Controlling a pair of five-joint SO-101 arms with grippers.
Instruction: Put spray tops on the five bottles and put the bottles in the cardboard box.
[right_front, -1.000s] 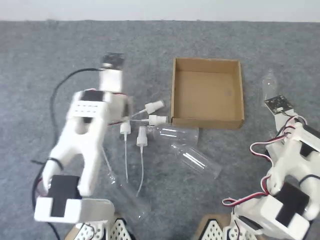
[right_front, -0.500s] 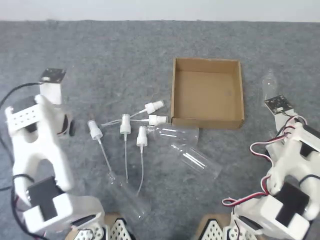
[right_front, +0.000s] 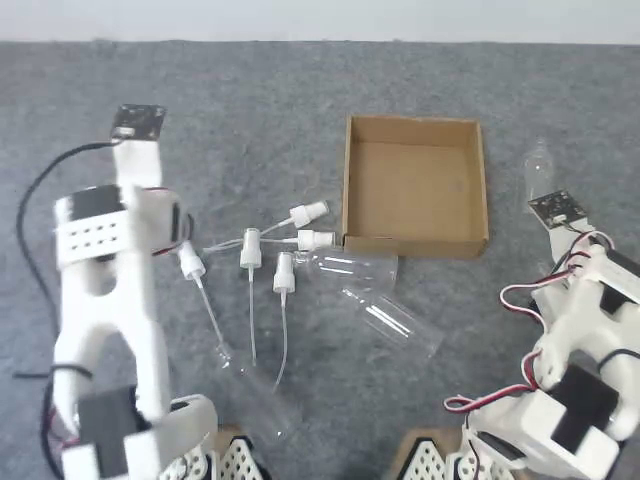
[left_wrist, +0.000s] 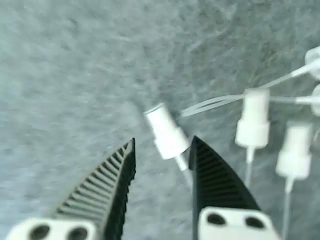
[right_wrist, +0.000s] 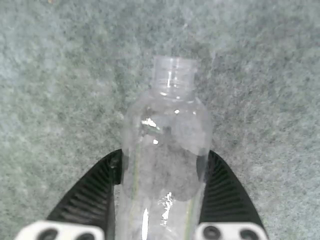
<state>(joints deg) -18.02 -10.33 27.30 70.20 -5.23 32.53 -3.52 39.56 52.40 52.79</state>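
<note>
Your left gripper (left_wrist: 162, 141) is hanging over the left part of the table (right_front: 300, 110) with its jaws released. It is still above the head of the spray top (left_wrist: 167, 132) that is lying nearest the table's left edge, with its dip tube trailing toward the near edge. The head is sitting closer to one jaw than the other. If you are closing from here, I judge that the jaws are going to close above the head and touch nothing. Lower down, you are risking a pinch on the thin tube instead of the head, which could kink it. Two other spray tops (left_wrist: 252, 125) are lying just beside it, so a sideways nudge is liable to scatter them.

Your right gripper (right_wrist: 165, 157) is grasping a clear bottle (right_wrist: 167, 135) by its body, near the table's right edge. The bottle is just beyond the right wall of the cardboard box (right_front: 415, 190), and its open neck is pointing toward the far edge. I cannot tell whether it is resting on the table. The smooth round wall is inviting slip or twist, and squeezing harder is risking a dented bottle.
</note>
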